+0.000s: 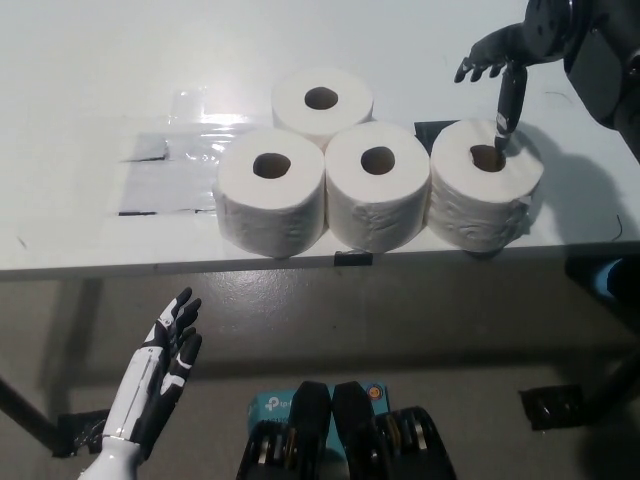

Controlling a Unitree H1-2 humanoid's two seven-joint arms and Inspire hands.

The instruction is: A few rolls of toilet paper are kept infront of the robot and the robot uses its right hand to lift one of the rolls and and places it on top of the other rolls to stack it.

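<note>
Black right hand point(503, 62), fingers spread, one fingertip at the rightmost roll's point(486, 196) core.

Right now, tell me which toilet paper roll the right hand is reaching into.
The rightmost roll in the front row. One of the right hand's fingers points down at its core hole; the other three rolls stand untouched.

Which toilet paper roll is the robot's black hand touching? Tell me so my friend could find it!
Look at the white table, where four toilet paper rolls sit near the front edge. Three make a row, and the right-end roll is the one. Only it has a finger of the black right hand pointing down at its centre hole.
</note>
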